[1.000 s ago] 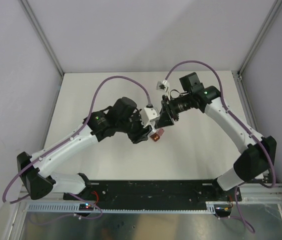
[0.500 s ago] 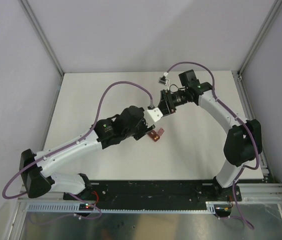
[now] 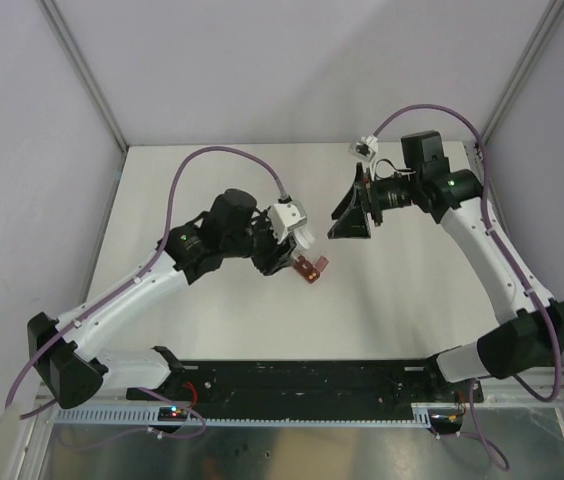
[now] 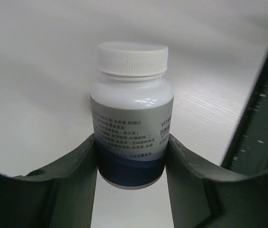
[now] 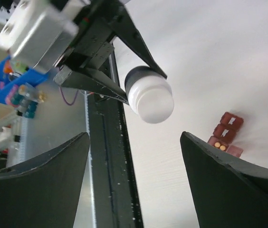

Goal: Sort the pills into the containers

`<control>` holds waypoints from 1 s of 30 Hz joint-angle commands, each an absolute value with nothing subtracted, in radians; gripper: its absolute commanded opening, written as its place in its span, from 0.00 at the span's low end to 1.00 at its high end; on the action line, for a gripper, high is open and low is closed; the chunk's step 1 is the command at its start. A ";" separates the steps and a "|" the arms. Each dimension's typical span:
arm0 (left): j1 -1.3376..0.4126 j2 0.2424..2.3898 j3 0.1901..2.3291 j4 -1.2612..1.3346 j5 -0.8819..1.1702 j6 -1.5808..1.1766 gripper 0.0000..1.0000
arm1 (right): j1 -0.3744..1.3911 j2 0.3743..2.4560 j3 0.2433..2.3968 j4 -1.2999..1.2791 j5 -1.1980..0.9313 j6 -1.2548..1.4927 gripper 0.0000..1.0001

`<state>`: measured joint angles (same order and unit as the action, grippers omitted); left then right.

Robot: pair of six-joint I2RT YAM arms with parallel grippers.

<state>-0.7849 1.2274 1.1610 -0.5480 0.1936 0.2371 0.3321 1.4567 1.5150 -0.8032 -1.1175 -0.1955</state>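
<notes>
The bottle (image 4: 131,118) is glossy plastic, the pill box (image 5: 223,130) translucent red plastic.

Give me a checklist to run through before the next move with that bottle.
1. Left end effector gripping the bottle: ok, its fingers clamp both sides.
2. Cap off: not ok, the white cap sits on the bottle.
3. Right end effector open: ok, jaws wide, nothing between them.
4. Right end effector lined up with the cap: ok, the cap faces it, apart from both fingers.
5. Pill box free of the arms: ok, nothing touches it.
6. All pill box compartments open: cannot tell; one end compartment shows orange inside, the others look shut.
</notes>
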 commanded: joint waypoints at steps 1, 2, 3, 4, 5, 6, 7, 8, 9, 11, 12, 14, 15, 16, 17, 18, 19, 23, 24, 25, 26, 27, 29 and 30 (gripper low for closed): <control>-0.728 1.195 1.229 -0.586 0.630 0.233 0.00 | 0.362 1.373 1.546 -0.883 -1.088 -0.418 0.83; -0.720 1.199 1.239 -0.602 0.678 0.233 0.00 | 0.375 1.361 1.546 -0.894 -1.082 -0.449 0.83; -0.716 1.203 1.246 -0.615 0.728 0.234 0.00 | 0.385 1.351 1.547 -0.906 -1.073 -0.480 0.83; -0.712 1.207 1.252 -0.629 0.764 0.236 0.00 | 0.399 1.345 1.548 -0.918 -1.067 -0.505 0.83; -0.711 1.209 1.255 -0.638 0.802 0.236 0.00 | 0.411 1.341 1.549 -0.934 -1.060 -0.536 0.83; -0.711 1.210 1.256 -0.645 0.830 0.234 0.00 | 0.426 1.338 1.550 -0.949 -1.057 -0.560 0.83; -0.711 1.212 1.259 -0.649 0.858 0.232 0.00 | 0.445 1.335 1.550 -0.966 -1.053 -0.584 0.83; -0.710 1.213 1.261 -0.654 0.877 0.228 0.00 | 0.459 1.335 1.551 -0.977 -1.050 -0.600 0.83; -0.710 1.214 1.263 -0.659 0.895 0.227 0.00 | 0.476 1.334 1.550 -0.990 -1.045 -0.617 0.83; -0.710 1.216 1.270 -0.667 0.919 0.224 0.00 | 0.505 1.333 1.548 -1.006 -1.031 -0.638 0.82; -0.709 1.218 1.272 -0.669 0.925 0.223 0.00 | 0.516 1.332 1.547 -1.010 -1.028 -0.643 0.82; -0.709 1.221 1.275 -0.672 0.930 0.222 0.00 | 0.532 1.330 1.547 -1.014 -1.031 -0.647 0.81; -0.710 1.222 1.276 -0.674 0.931 0.222 0.00 | 0.539 1.329 1.548 -1.016 -1.032 -0.647 0.80; -0.710 1.224 1.277 -0.675 0.931 0.222 0.00 | 0.546 1.329 1.549 -1.016 -1.031 -0.646 0.79; -0.709 1.226 1.277 -0.675 0.931 0.223 0.00 | 0.552 1.329 1.549 -1.015 -1.031 -0.643 0.76; -0.710 1.227 1.277 -0.675 0.931 0.224 0.00 | 0.556 1.330 1.549 -1.015 -1.032 -0.640 0.74; -0.709 1.230 1.279 -0.676 0.930 0.224 0.00 | 0.559 1.332 1.550 -1.013 -1.035 -0.637 0.70; -0.709 1.239 1.281 -0.676 0.914 0.225 0.00 | 0.561 1.346 1.556 -1.011 -1.057 -0.620 0.50; -0.709 1.241 1.280 -0.676 0.904 0.225 0.00 | 0.561 1.351 1.557 -1.009 -1.064 -0.616 0.45; -0.710 1.243 1.281 -0.676 0.890 0.225 0.00 | 0.562 1.354 1.559 -1.008 -1.069 -0.610 0.40; -0.711 1.246 1.281 -0.676 0.876 0.225 0.00 | 0.563 1.358 1.559 -1.004 -1.073 -0.601 0.36; -0.711 1.249 1.282 -0.676 0.856 0.223 0.00 | 0.563 1.362 1.559 -1.000 -1.075 -0.594 0.32; -0.712 1.254 1.285 -0.676 0.815 0.219 0.00 | 0.562 1.372 1.559 -0.986 -1.076 -0.559 0.25; -0.714 1.255 1.288 -0.676 0.794 0.218 0.00 | 0.561 1.382 1.562 -0.982 -1.077 -0.542 0.21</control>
